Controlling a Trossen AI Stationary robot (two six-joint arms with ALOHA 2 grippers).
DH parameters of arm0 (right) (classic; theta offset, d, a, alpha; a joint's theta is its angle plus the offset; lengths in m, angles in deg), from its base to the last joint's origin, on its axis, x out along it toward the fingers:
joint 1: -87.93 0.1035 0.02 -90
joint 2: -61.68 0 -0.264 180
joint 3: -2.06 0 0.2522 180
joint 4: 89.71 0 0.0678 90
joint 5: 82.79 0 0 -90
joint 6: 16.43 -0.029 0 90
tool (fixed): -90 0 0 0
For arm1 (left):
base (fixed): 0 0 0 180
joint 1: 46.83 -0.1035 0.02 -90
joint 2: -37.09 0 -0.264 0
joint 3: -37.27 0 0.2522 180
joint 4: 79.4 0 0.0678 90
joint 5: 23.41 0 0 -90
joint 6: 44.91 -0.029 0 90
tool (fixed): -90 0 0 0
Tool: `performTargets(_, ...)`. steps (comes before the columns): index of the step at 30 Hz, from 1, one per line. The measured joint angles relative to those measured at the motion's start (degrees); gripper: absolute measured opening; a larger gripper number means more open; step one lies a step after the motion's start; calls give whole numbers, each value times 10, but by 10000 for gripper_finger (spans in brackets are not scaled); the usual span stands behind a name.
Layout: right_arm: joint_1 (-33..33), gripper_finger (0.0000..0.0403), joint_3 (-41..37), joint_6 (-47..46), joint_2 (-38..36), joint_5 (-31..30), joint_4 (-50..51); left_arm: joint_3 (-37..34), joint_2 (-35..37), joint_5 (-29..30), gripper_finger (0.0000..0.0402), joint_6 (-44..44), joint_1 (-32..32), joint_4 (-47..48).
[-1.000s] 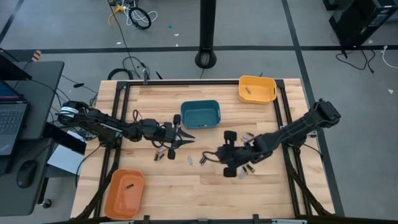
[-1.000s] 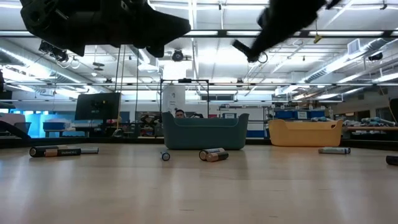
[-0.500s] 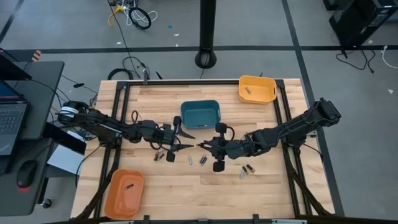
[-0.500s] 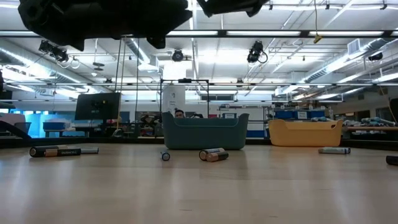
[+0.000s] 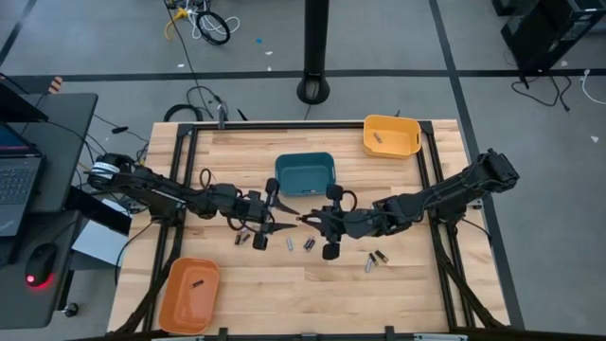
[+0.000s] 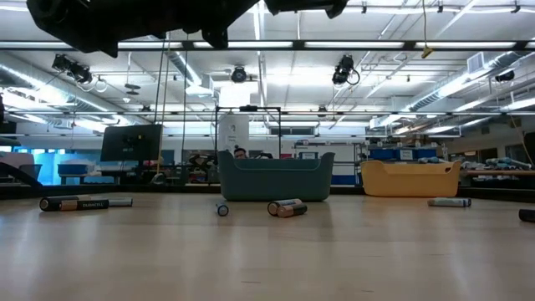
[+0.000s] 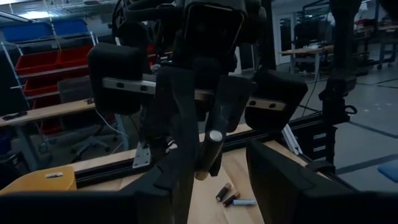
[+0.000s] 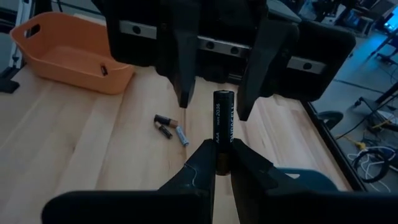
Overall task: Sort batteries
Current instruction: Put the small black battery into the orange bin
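My right gripper is shut on a black AAA battery above the table's middle, in front of the teal bin. My left gripper faces it, open. Its two fingers stand on either side of the battery's free end with a gap on each side. The battery also shows in the left wrist view. Several loose batteries lie on their sides on the wooden table below the grippers; three more lie to the right. My right gripper pinches the battery's near end between its two fingertips. The fingers come level from the table's right. The battery sticks out forward beyond the fingertips, in line with them, toward my left gripper. It is lifted clear of the table.
A yellow bin at the far right and an orange bin at the near left each hold one battery. More batteries lie left of the middle. In the low view, batteries lie in front of the teal bin.
My right gripper has gone toward the table's left edge and a little toward its far edge, up to my left gripper, so that the battery now stands between the left gripper's open fingers. In the low view, the right arm has left the picture at its top.
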Motion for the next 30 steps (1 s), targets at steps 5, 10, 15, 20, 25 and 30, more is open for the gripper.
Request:
performTargets(5, 0, 43, 0, 0, 0, 0, -2, 0, 0, -8, 154, 0, 0, -2)
performTargets(10, 0, 43, 0, 8, 0, 0, -9, 0, 0, -8, 154, 0, 0, -8)
performTargets(15, 0, 43, 0, 14, 0, 0, -11, 9, 0, -15, 153, 1, 0, -10)
performTargets(20, 0, 43, 0, 15, 0, 0, -12, 21, 0, -15, 148, 0, 0, 12)
performTargets(25, 0, 43, 0, 15, 0, 4, -7, 41, -42, -26, 138, -1, 0, 7)
performTargets(30, 1, 43, -2, 13, 1, 7, 4, 72, -87, -41, 131, -20, 0, -10)
